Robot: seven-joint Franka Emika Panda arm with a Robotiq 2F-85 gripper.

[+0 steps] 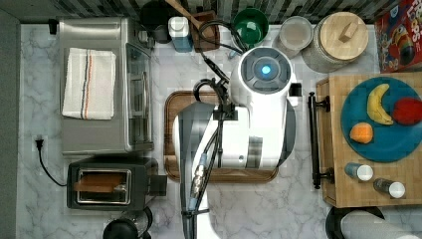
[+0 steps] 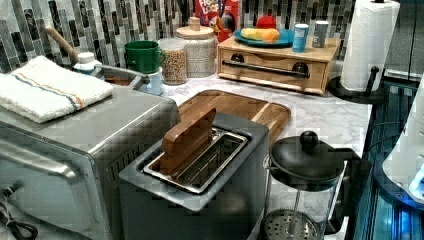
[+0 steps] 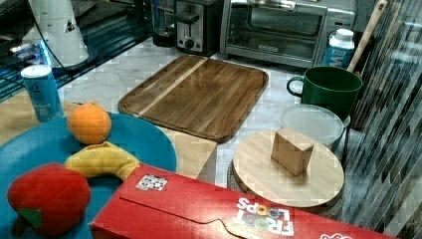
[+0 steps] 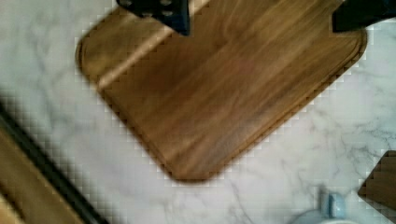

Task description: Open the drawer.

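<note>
Scanning the top view from its left, we take the dark wooden tray (image 1: 171, 107) at the counter's middle as our landmark. Left of the tray sit the toaster oven (image 1: 102, 84), with a striped towel (image 1: 88, 83) on it, and the toaster (image 1: 107, 186). Over the tray hangs the arm (image 1: 254, 107), covering most of the board. Right of the tray, across a strip of marble, stands the light wood cabinet holding the drawer (image 1: 323, 144), whose long black bar handle (image 1: 314, 144) faces the tray.

In the wrist view, the gripper (image 4: 261, 18) hovers above the tray with its 2 dark fingertips (image 4: 175, 14) spread wide apart and nothing between them, so we read it as released. The handle (image 4: 44, 163) appears there as a dark line beside pale wood, well apart from the fingers.

In the left view the drawer (image 2: 272, 67) sits flush in its cabinet beyond the tray's far end, with a blue plate (image 2: 282, 37) of fruit on top. We judge the task barely begun: the drawer is fully closed and the handle untouched. What is left is all of it, as we see it: reaching across to the handle, closing on the bar, and pulling it toward the tray.
</note>
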